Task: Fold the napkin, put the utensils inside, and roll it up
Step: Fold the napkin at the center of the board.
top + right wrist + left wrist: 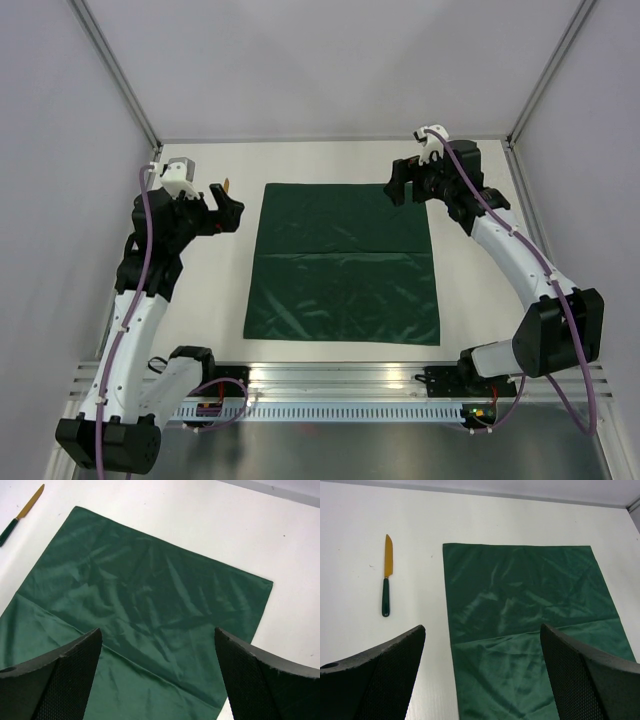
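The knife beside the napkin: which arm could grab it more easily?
Left. The knife lies close beside the left end effector; the right end effector sits across the napkin from it.

Dark green napkin (343,263); knife (386,575) with orange-yellow blade, green handle.

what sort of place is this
Probably a robot lab test cell: two arms bolted to a metal rail, plain grey walls enclosing a white table, with a green napkin and a knife laid out.
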Tool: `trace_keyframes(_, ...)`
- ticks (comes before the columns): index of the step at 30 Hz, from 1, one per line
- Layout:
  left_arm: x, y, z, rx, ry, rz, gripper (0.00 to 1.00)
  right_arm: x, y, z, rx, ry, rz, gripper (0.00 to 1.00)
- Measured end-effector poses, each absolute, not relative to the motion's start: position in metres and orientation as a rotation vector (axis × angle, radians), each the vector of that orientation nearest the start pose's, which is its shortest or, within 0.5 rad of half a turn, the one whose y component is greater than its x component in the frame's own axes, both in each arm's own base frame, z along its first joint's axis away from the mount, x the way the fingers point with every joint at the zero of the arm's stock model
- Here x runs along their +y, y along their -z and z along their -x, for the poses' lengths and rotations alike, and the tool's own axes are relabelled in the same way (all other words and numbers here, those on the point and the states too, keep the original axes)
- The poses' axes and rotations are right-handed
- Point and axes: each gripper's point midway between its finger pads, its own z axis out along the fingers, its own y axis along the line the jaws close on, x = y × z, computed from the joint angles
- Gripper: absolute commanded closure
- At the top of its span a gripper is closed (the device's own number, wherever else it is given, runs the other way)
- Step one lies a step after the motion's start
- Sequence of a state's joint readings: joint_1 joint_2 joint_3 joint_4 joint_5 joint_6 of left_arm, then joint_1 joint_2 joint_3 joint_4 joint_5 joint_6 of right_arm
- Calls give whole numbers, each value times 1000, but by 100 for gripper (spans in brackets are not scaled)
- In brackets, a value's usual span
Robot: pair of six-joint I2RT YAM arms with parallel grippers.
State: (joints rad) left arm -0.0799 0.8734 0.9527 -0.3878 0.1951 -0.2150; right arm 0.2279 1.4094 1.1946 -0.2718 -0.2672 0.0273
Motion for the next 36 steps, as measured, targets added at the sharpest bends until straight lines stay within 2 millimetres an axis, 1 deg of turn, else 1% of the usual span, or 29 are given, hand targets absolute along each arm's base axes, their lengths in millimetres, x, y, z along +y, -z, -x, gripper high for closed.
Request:
trace_keyframes(4,-75,-283,-304,1891,416,-33,0,140,-228,-405,2038,-409,367,2)
trace_keyframes(6,-88,-283,-301,1891,438,-71,0,138,-224,-407,2047,-398,361,2)
trace_keyframes(8,-112,-281,-296,1893,465,-135,0,137,-220,-409,2060,-388,354,2)
trace_keyframes(10,-152,-277,-287,1894,510,-242,0,135,-218,-412,2070,-373,346,2)
trace_keyframes(11,-171,-272,-282,1897,534,-294,0,134,-219,-413,2073,-365,341,2)
trace_keyframes(14,-211,-256,-275,1910,562,-389,0,129,-223,-415,2074,-359,325,2)
trace_keyframes(15,-222,-248,-274,1916,557,-412,0,124,-226,-417,2074,-359,311,2)
trace_keyframes(17,-249,-233,-270,1927,558,-470,0,105,-231,-423,2077,-351,259,2)
trace_keyframes(18,-261,-227,-268,1929,562,-497,0,90,-232,-428,2080,-338,222,2)
trace_keyframes(20,-291,-210,-261,1930,564,-563,0,54,-234,-436,2087,-303,135,2)
trace_keyframes(22,-325,-189,-249,1931,570,-648,0,22,-230,-436,2106,-267,55,2)
trace_keyframes(23,-342,-177,-240,1935,576,-702,1,5,-227,-435,2118,-248,13,2)
trace_keyframes(25,-373,-158,-226,1929,583,-784,2,-18,-224,-432,2131,-220,-47,2)
trace_keyframes(27,-406,-137,-208,1921,590,-870,2,-29,-222,-429,2142,-210,-78,2)
trace_keyframes(29,-432,-119,-190,1909,598,-952,2,-33,-219,-426,2154,-212,-91,2)
trace_keyframes(31,-458,-106,-172,1886,604,-1026,4,-35,-217,-424,2162,-219,-99,2)
trace_keyframes(33,-483,-98,-154,1855,620,-1083,5,-38,-213,-422,2169,-221,-108,2)
trace_keyframes(36,-512,-94,-134,1813,652,-1134,7,-44,-206,-419,2182,-219,-129,2)
